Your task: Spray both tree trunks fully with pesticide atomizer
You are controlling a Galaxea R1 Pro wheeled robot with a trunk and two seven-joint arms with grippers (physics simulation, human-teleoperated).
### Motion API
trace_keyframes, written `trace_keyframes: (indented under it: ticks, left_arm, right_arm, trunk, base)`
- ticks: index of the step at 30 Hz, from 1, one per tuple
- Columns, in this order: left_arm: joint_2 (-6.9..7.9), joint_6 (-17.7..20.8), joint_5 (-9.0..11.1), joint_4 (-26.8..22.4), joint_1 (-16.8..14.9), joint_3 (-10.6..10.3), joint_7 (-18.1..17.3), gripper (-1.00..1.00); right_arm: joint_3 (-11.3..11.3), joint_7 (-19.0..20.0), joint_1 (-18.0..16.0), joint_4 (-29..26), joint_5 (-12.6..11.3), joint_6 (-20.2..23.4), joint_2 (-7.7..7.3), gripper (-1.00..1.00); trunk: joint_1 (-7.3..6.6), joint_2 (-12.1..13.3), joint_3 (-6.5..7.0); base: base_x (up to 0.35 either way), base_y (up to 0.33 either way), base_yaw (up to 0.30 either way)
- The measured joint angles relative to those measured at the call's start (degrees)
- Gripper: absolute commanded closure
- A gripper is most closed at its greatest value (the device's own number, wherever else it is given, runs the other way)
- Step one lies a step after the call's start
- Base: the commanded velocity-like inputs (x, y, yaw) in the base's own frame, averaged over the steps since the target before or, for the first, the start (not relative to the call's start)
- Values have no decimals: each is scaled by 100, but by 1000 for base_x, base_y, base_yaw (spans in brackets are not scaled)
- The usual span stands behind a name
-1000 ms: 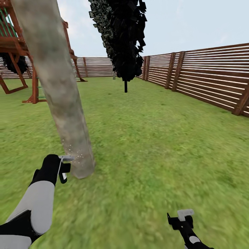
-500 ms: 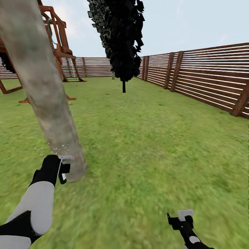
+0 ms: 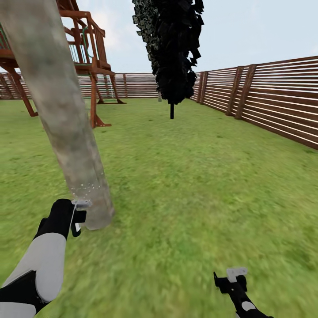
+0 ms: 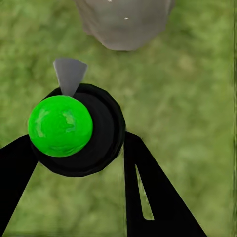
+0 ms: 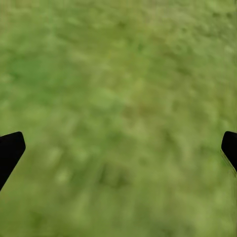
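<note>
The green grass lawn (image 3: 190, 190) fills the ground out to a brown horizontal-slat wooden fence (image 3: 274, 104) that runs from three o'clock back toward twelve in the head view. A thick, smooth, mottled grey-brown tree trunk (image 3: 62, 115) leans across the ten o'clock part of that view, its base meeting the grass at about eight o'clock; a scatter of fine pale droplets (image 3: 86, 187) speckles the bark just above the base. Behind the trunk stands a reddish-brown wooden play tower (image 3: 88, 66), well apart from it. At twelve o'clock rises a narrow near-black cypress (image 3: 173, 48) on a thin dark stem.

The left hand (image 3: 76, 216), black, at the end of a white forearm, sits at eight o'clock just beside the trunk's base. In the left wrist view its two black fingers (image 4: 148, 192) are clenched around the pesticide atomizer (image 4: 74, 128), a round black body with a glossy bright-green ball on top and a small grey wedge-shaped nozzle (image 4: 69, 74) aimed toward the grey trunk base. The nozzle is near the bark but not touching it.

The right hand (image 3: 233, 280) hangs low at five o'clock over bare grass; in the right wrist view its black fingertips (image 5: 10, 150) stand spread wide, released, with nothing between them.
</note>
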Motion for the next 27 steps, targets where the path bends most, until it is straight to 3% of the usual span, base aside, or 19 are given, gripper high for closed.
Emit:
trace_keyframes:
  ticks: [9, 12, 17, 22, 27]
  left_arm:
    - [-73, -28, 19, 79, 6, 24, -21, 100]
    - [12, -51, -42, 21, 312, 19, -13, 100]
    - [53, -56, -4, 59, 561, 10, -7, 100]
    - [-31, -61, 39, 87, 615, 28, 3, 100]
    - [-87, -64, 35, 82, 620, 33, 7, 100]
  right_arm:
    - [0, 6, 0, 0, 0, 0, 0, -100]
    - [0, 6, -1, 1, 0, 0, 0, -100]
    - [0, 6, -1, 1, 0, 0, 0, -100]
    - [0, 6, -1, 1, 0, 0, 0, -100]
    - [0, 7, 1, -1, 0, 0, 0, -100]
  trunk:
    - [-1, 0, 0]
    - [0, 0, -1]
    - [2, 0, 0]
    - [2, 0, 0]
    - [0, 0, 0]
  base:
    - [227, -211, 31]
    - [182, -225, 257]
    - [41, -260, 276]
    - [25, -269, 247]
    - [183, -237, 28]
